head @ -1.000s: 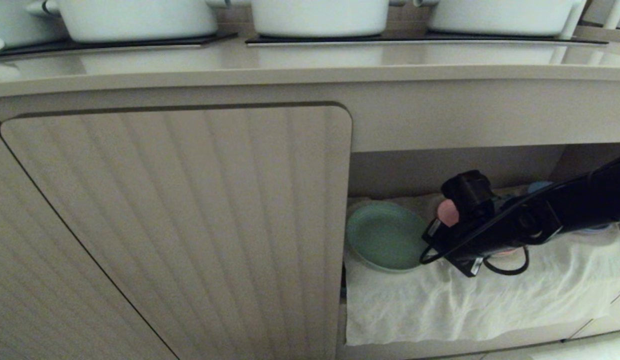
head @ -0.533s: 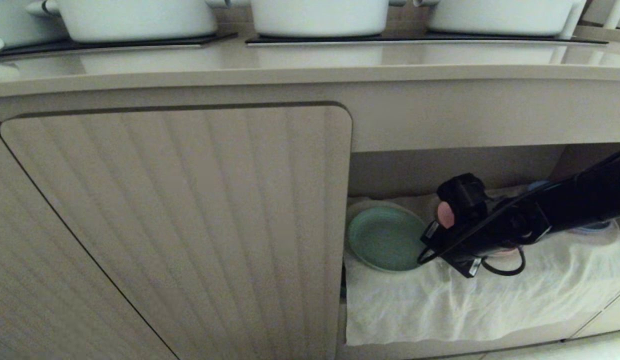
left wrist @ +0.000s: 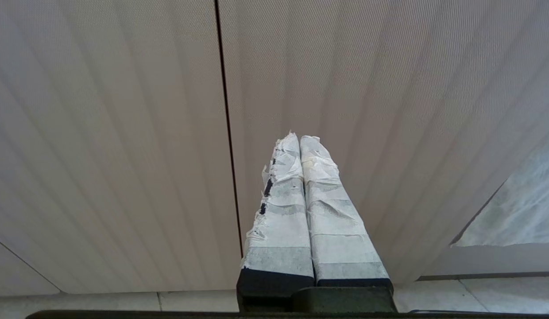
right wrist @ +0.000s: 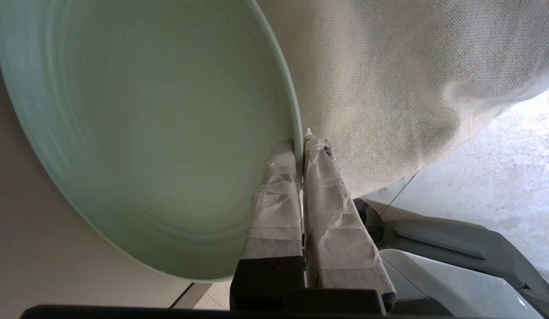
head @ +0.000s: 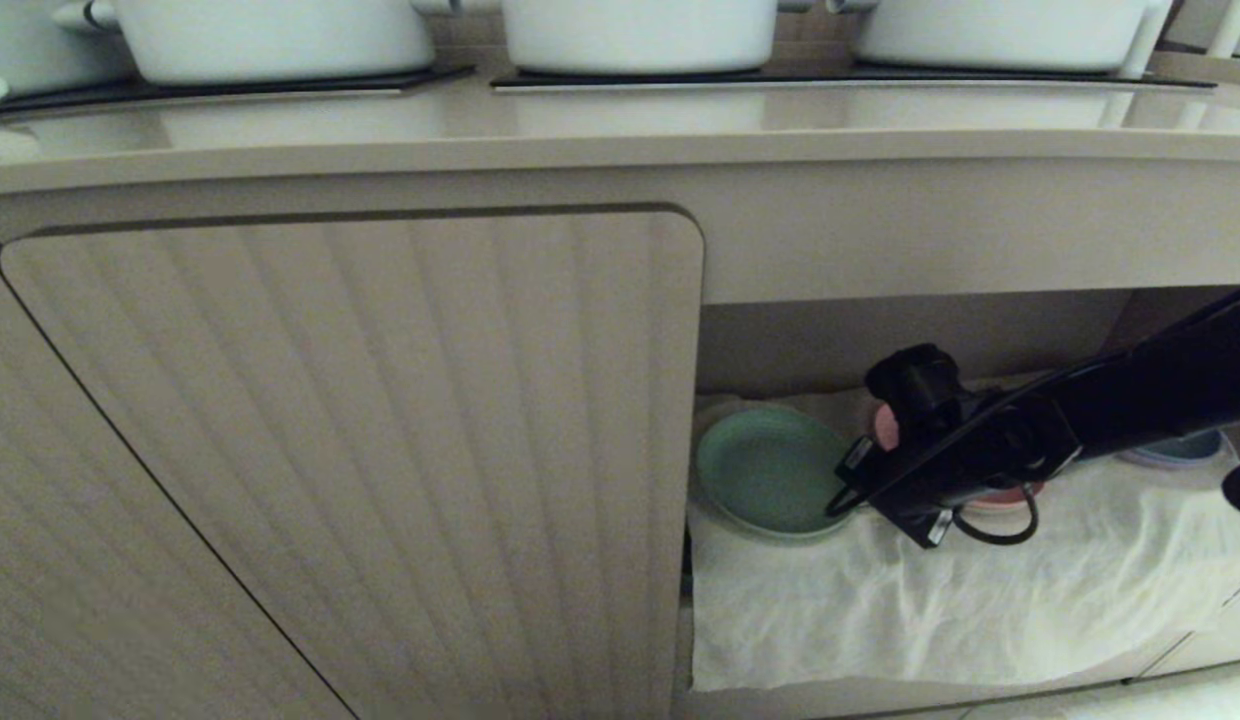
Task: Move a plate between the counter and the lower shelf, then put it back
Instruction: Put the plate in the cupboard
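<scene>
The mint-green plate point(head: 765, 470) is in the left end of the lower shelf point(head: 930, 600), over its wrinkled white cloth and tilted toward me. My right gripper point(head: 840, 497) reaches in from the right and is shut on the plate's right rim. In the right wrist view the plate point(right wrist: 159, 133) fills the left half of the frame, and the right gripper point(right wrist: 299, 144) has one taped finger inside the rim and one outside. The glossy beige counter point(head: 580, 130) runs above. My left gripper point(left wrist: 299, 139) is shut on nothing, parked facing a ribbed door.
Three white pots point(head: 640, 30) stand on the counter's black panels. A closed ribbed cabinet door point(head: 380, 450) borders the shelf opening on the left. A pink plate point(head: 1000, 497) lies behind my right arm and a blue plate point(head: 1175, 447) at the shelf's right end.
My right arm has shifted slightly left and deeper into the shelf with the plate in its grip. More of the blue plate now shows. The left arm is still.
</scene>
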Motion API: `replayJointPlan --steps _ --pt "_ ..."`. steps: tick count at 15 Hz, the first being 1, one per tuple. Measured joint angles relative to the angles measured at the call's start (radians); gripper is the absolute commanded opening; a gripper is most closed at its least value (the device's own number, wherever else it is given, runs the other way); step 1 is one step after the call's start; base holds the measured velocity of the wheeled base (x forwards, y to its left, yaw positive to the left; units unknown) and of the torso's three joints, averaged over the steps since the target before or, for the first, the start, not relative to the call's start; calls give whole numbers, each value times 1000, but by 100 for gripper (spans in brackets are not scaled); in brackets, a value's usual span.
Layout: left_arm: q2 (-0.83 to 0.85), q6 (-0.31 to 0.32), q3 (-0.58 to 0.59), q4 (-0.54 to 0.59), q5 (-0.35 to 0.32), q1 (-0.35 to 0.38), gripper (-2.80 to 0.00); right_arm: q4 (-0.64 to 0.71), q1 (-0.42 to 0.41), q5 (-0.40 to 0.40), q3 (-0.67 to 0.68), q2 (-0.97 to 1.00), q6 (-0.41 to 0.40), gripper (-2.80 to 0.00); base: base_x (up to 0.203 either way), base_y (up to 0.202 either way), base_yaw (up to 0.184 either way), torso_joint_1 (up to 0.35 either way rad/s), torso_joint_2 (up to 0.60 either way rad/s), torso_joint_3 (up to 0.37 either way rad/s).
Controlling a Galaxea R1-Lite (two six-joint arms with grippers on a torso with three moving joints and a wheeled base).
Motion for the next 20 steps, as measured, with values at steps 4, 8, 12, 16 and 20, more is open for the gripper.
replayJointPlan --steps 4,8,12,16,20 --pt "0 0 0 0 0 0 -280 0 0 0 -1 4 4 -280 0 0 0 0 0 0" --pt "0 0 0 0 0 0 -280 0 3 1 3 6 5 -280 0 0 0 0 0 0" --pt "0 0 0 0 0 0 -280 11 4 2 8 5 7 0 0 0 0 0 0 0" --pt "0 0 0 0 0 0 -280 38 9 1 10 3 7 0 0 0 0 0 0 0" --pt "0 0 0 0 0 0 -280 62 13 2 11 -7 6 0 0 0 0 0 0 0"
